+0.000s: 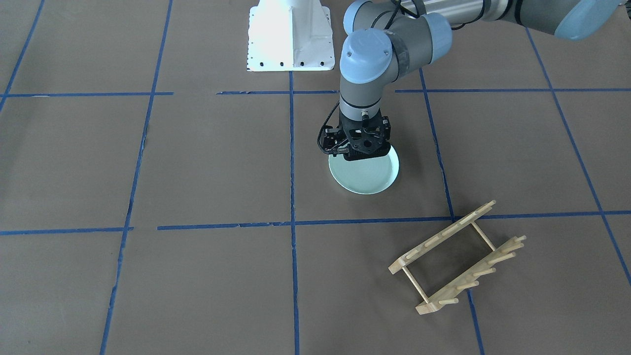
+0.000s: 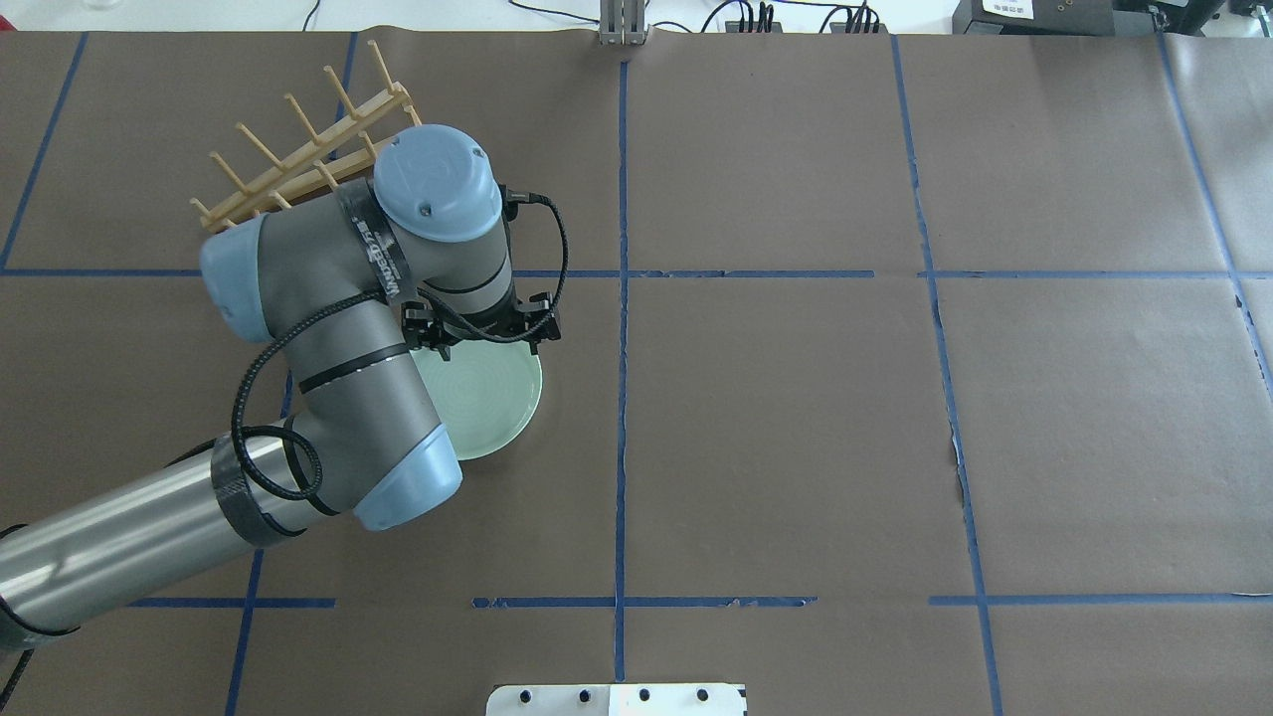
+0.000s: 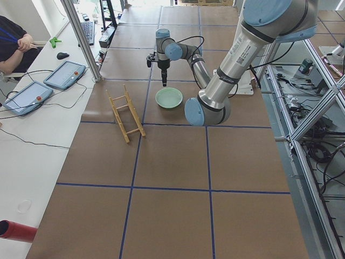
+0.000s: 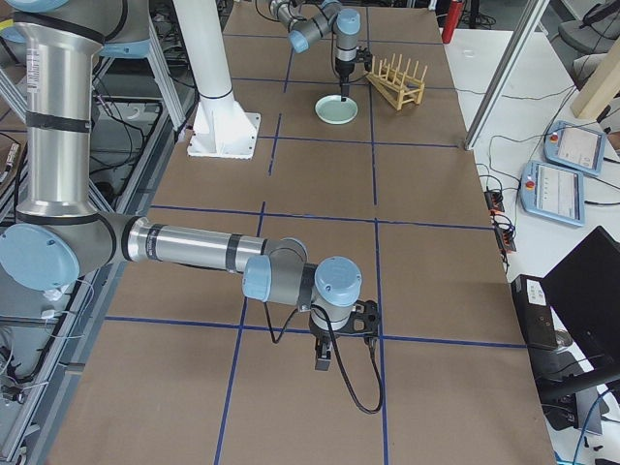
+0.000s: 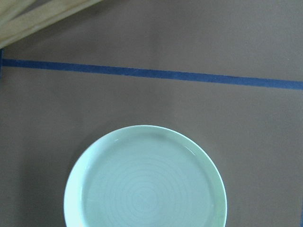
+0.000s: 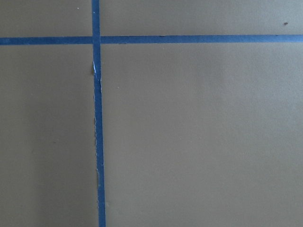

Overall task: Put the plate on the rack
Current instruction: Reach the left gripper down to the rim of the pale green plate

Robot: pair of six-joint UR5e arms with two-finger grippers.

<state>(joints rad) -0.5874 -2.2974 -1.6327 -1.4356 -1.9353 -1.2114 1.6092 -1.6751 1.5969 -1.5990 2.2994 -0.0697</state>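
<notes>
While the left gripper (image 1: 362, 148) hangs tip-down above the round pale mint-green plate (image 1: 365, 175) with its low raised rim, clear of it, its jaws stand wide open. Directly below this gripper the plate lies flat, face up, on the brown paper-covered table (image 1: 197, 162) marked with blue tape lines (image 1: 292, 148). Farther from the robot and off to the gripper's left, well apart from the plate, stands the small light wooden rack (image 1: 446, 232) of two pegged rails and two thin crossbars. The right gripper (image 4: 325, 360) points down close over bare paper and crossing tape; whether it is wide or narrow cannot be told.
</notes>
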